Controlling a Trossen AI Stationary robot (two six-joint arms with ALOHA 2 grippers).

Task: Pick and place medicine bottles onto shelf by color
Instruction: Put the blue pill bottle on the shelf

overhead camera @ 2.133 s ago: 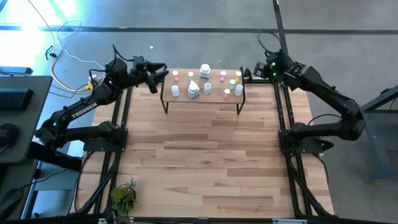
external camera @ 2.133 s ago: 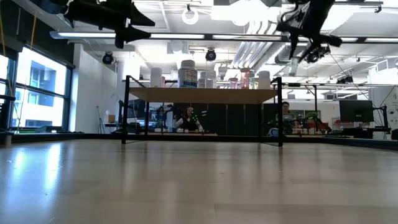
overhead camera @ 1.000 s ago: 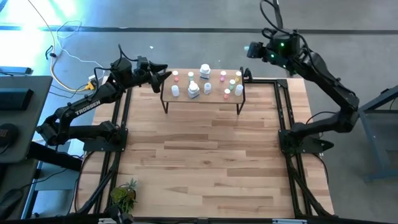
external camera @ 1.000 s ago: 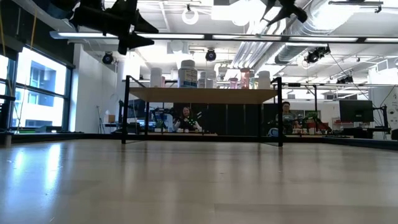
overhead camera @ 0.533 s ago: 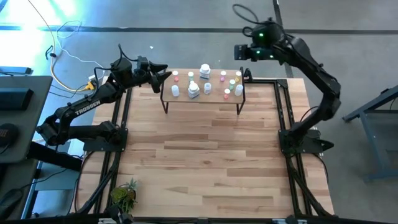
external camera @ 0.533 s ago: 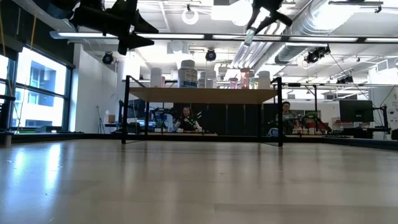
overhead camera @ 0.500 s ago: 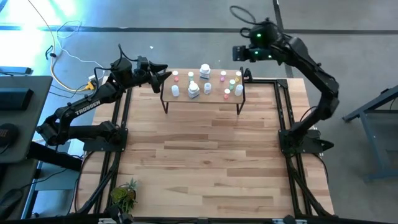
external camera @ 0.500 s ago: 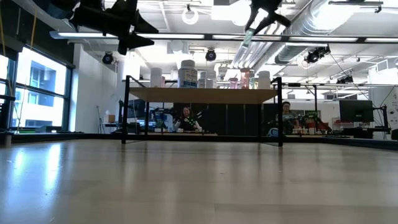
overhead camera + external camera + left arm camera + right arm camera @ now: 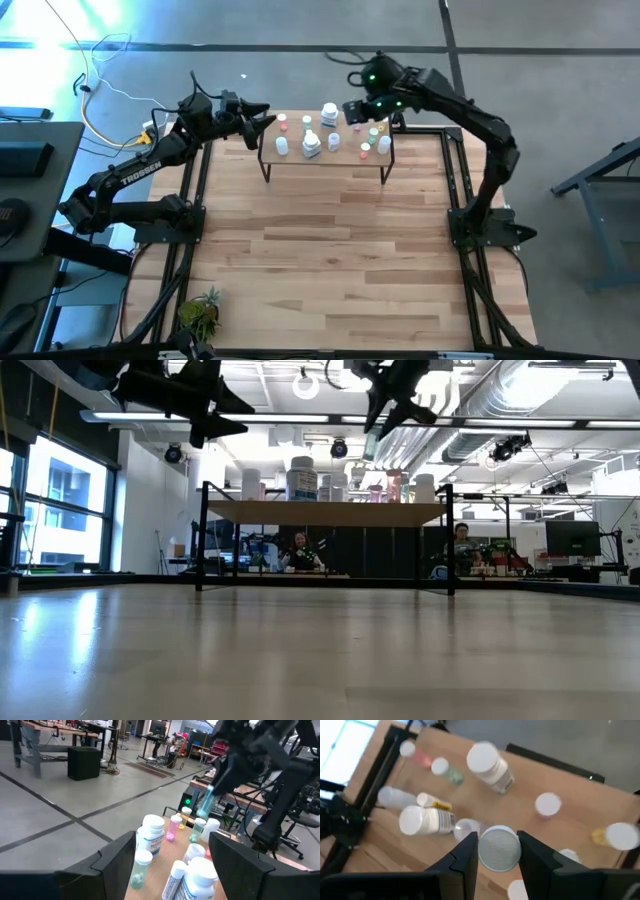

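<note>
The right gripper (image 9: 352, 108) hangs above the shelf (image 9: 345, 157) at the far edge of the worktop (image 9: 320, 250), its fingers (image 9: 466, 855) closed on a small bottle (image 9: 499, 848) whose long axis points steeply down toward the board, cap end facing the wrist camera. The other bottles (image 9: 312, 145) stand upright on the shelf (two larger white ones among the small white-capped ones). The left gripper (image 9: 262, 112) hovers just beside the shelf's left end, its fingers (image 9: 120, 857) spread wide and holding nothing.
</note>
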